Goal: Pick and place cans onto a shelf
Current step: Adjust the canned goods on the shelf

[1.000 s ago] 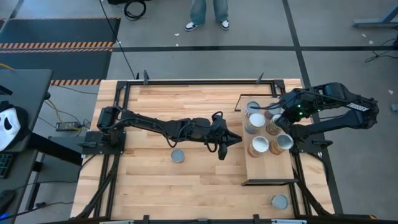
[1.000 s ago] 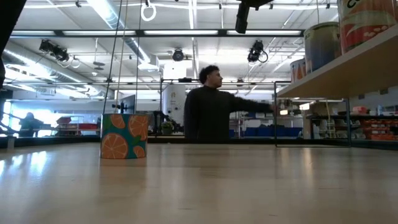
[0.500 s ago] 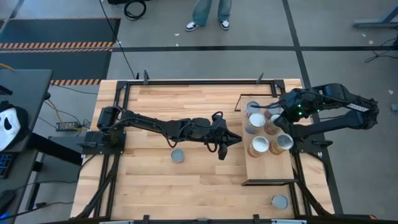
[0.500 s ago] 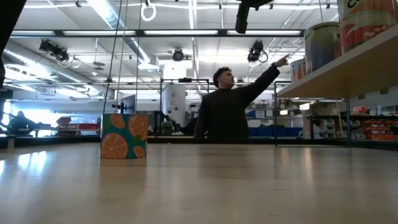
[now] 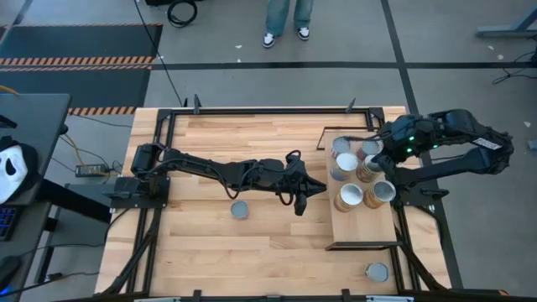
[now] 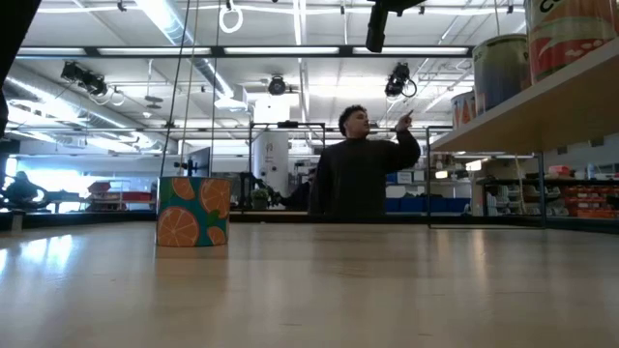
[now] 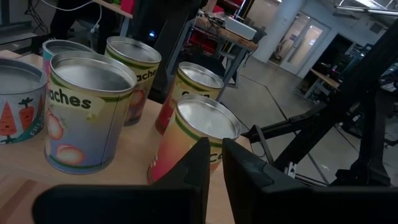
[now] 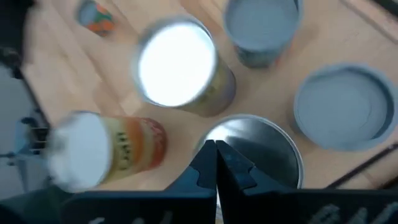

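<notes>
Since the earlier frames, only the right arm has shifted: its gripper (image 5: 375, 153) has drawn slightly back toward 3 o'clock above the cluster of cans (image 5: 346, 165) on the shelf (image 5: 362, 231), while the left arm holds the same pose at table centre. A person (image 6: 363, 169) beyond the table has also raised an outstretched arm.

Right gripper: fingers pressed together, empty, hovering directly over a silver-topped can (image 8: 255, 155) (a placed one, to judge by its upright stance on the board). Left gripper (image 5: 312, 190): fingers slightly open and empty, pointing at the shelf from 9 o'clock.

Step in hand, as judged: retreat after a placement. Two cans remain off the shelf, one (image 5: 240, 210) at 6 o'clock of the left arm, another (image 5: 377, 272) near the table's edge, at 6 o'clock of the shelf. The next move calls for opening the fingers, descending over a loose can, and leaving the standing cluster undisturbed.
</notes>
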